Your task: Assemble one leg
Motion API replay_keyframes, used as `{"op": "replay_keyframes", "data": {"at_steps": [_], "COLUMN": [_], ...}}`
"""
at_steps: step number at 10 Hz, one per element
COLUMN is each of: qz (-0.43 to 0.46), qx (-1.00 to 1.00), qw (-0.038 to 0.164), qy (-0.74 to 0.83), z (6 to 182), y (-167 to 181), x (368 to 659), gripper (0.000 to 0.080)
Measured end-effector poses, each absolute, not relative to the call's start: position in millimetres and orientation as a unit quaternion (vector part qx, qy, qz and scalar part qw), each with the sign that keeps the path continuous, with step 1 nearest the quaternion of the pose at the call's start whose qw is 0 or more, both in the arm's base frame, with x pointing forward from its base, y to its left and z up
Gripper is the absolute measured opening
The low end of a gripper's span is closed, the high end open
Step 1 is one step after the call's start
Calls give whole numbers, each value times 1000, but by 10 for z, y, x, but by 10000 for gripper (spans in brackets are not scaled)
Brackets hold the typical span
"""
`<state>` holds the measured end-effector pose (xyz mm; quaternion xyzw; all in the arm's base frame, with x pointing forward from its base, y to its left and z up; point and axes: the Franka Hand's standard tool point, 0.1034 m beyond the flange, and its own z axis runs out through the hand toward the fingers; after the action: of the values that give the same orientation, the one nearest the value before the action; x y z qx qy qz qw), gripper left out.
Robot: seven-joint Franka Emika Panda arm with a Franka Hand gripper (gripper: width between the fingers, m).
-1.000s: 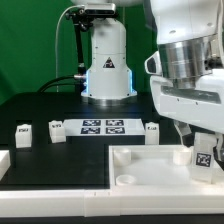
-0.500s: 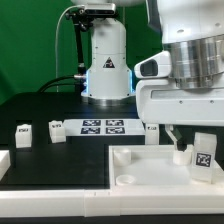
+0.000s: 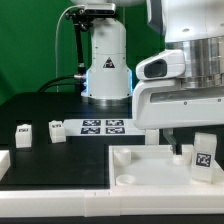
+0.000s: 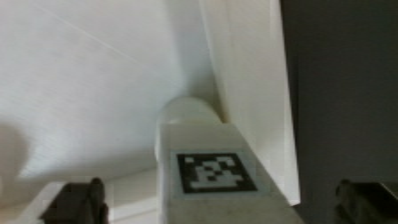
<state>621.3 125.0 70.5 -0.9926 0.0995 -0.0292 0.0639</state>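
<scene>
Your pincer is released: in the wrist view its two dark fingertips stand wide apart, one on either side of the leg, with a clear gap between each tip and the leg, so nothing is grasped. In the exterior view you find the leg at the lower right of the frame, standing upright on the white panel with its black-and-white tag facing the camera, directly below the big white body of the arm that fills the upper right. One dark finger shows just to the exterior view's left of the leg; you cannot make out the other finger there. The wrist view shows the leg's tagged face and its rounded end, which lies close beside a raised edge of the panel. The panel runs along the bottom of the exterior frame and has a round socket near its lower middle. On the black desk, at the left, two small white blocks stand near each other, well apart from the leg. The marker board lies flat at the centre, with another small white block just to its right. The robot base rises behind, at the upper middle.
</scene>
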Motion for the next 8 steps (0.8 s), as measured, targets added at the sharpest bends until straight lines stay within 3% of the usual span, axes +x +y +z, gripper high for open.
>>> {"op": "replay_keyframes", "data": {"at_steps": [1,2,3,4,8], "qz": [-29,-29,-29,-29,-26], "qx": [-993,-993,-993,-992,-982], "qw": [64,64,64,62,68], "qy": [100,99,100,101,175], "z": [705,705,705,702,704], "y": [1249,1249,1246,1217,1215], "x": [6213,6212,6213,6215,6218], "gripper": [560,413,413,295,295]}}
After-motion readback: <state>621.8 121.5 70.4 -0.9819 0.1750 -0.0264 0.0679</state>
